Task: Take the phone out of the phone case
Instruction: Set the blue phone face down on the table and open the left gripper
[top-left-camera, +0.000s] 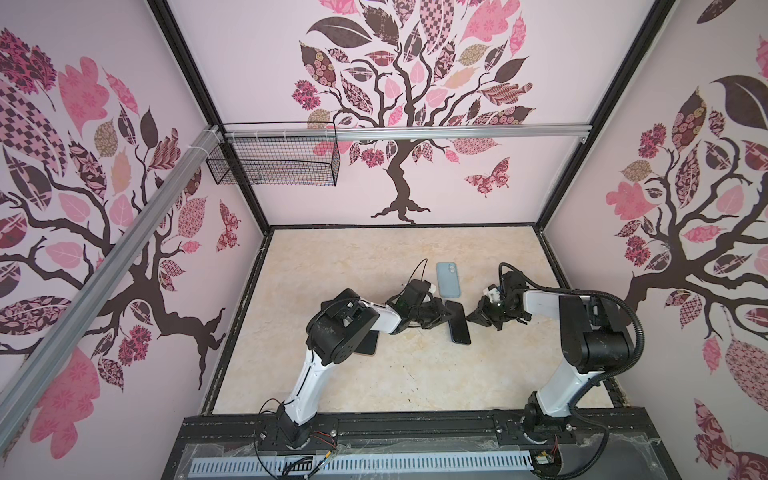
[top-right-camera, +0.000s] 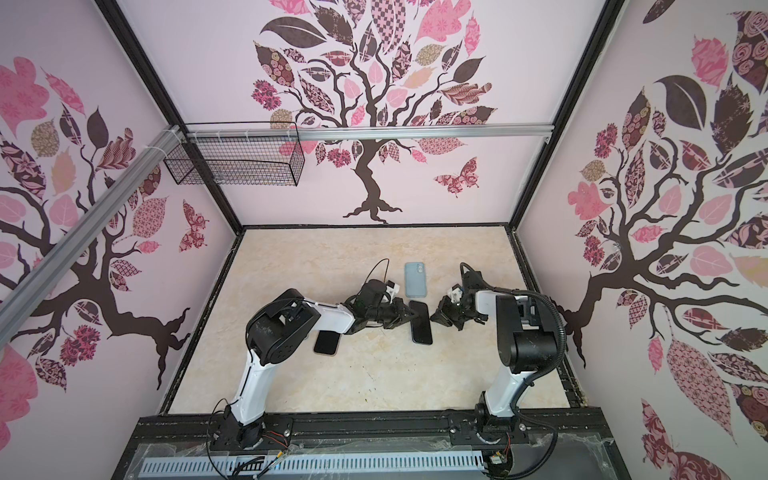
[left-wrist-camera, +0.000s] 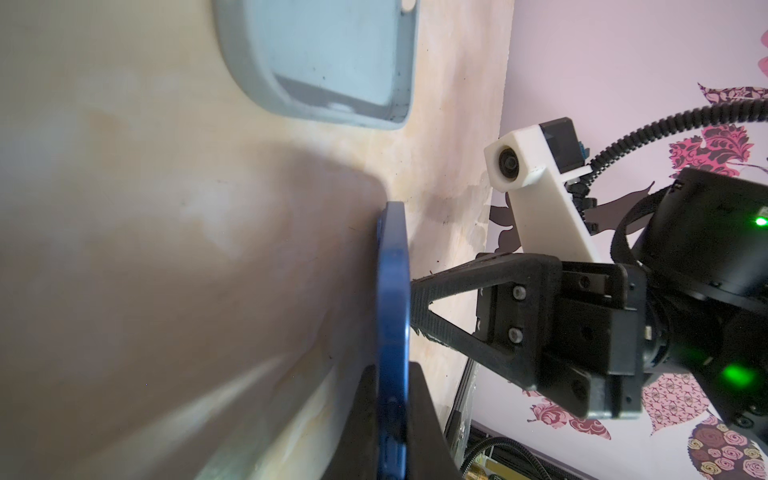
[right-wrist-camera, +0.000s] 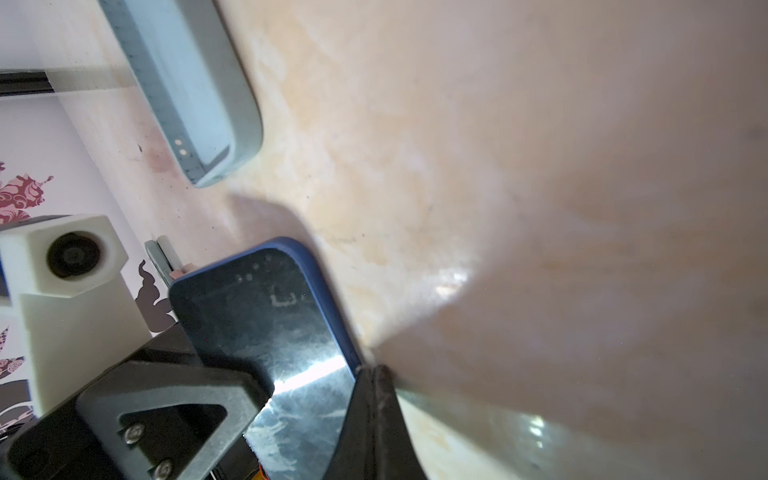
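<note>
Left gripper (top-left-camera: 448, 314): clamped across the faces of the phone (top-left-camera: 460, 328). I judged the phone to be held just clear of the surface (top-left-camera: 374, 374), near its middle, since a shadow lay under it in both wrist views.

Right gripper (top-left-camera: 471, 316): closed tight, tips set against the rim of the case (left-wrist-camera: 392, 291) on the phone's opposite long side. I could not tell whether any lip was caught between them.

Step in hand, as I read it: prising the case off, with the phone seated in it.

Next move, in my judgement: work the closed tips under the rim and peel it back from a corner while the left grip holds firm. The risks were a slip off the rim or the phone twisting in the clamp.

Phone: slim rounded slab with dark glossy glass, smudged and throwing glare.

Case: dark blue, matt and soft-looking, probably rubbery, wrapping the sides with a raised lip.

Pale case (top-left-camera: 448, 279): grey-blue shallow tray with rounded corners, apparently empty, lying flat just beyond the phone toward the far edge.

Second phone (top-right-camera: 327, 343): dark and flat, toward the left edge, partly under the left arm.

Surface: cream, marbled, smooth.
</note>
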